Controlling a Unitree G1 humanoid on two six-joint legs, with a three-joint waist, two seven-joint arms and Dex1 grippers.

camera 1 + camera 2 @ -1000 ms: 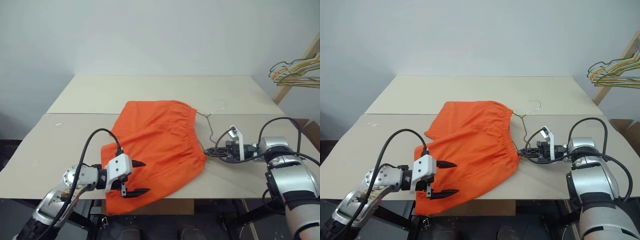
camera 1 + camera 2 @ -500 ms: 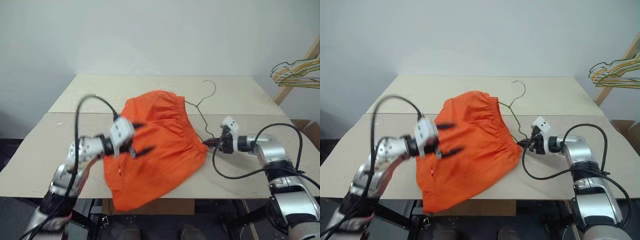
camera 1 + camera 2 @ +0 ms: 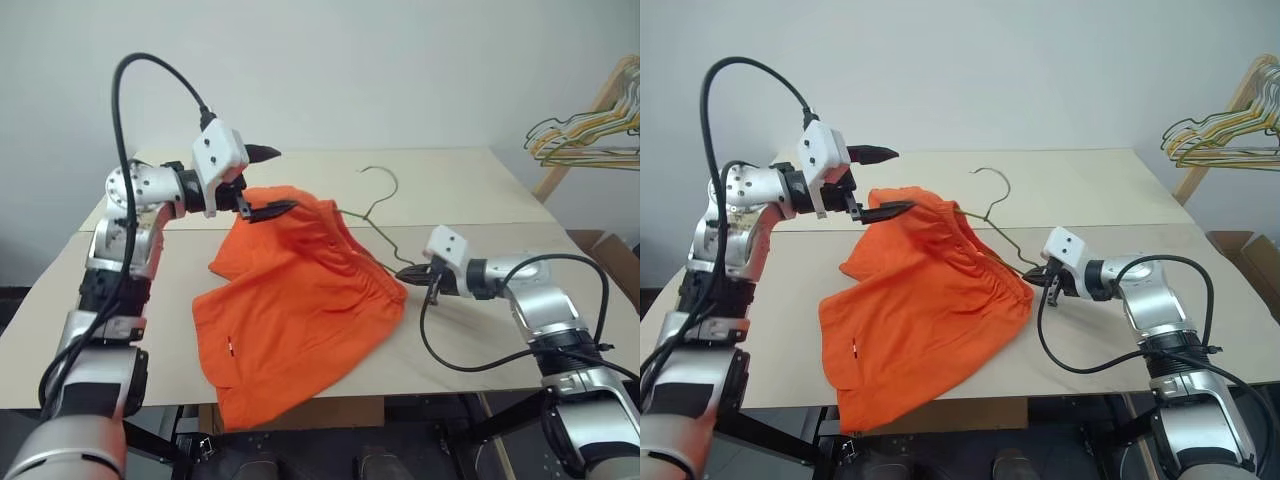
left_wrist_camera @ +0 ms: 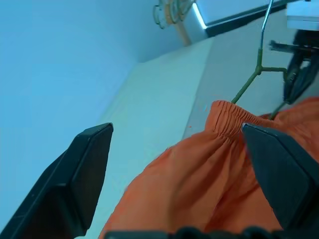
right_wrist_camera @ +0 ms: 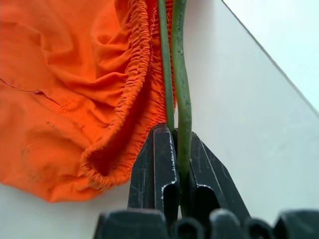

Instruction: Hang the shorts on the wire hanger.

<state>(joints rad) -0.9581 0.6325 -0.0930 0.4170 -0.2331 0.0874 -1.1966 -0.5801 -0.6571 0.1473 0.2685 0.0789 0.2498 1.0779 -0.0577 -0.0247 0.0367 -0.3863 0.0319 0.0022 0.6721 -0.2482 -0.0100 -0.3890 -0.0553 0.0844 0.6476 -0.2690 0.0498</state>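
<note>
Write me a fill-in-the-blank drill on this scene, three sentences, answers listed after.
1. The right end effector is shut on the ____.
2. The left end effector hangs above the shorts with its fingers ____.
3. The colour of the shorts is ____.

Missing words: hanger; open; orange

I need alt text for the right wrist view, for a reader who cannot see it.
The right gripper is shut on the wire hanger, whose thin green wires run away from the fingers. The orange shorts lie bunched beside it on the pale table, waistband against the wires.
</note>
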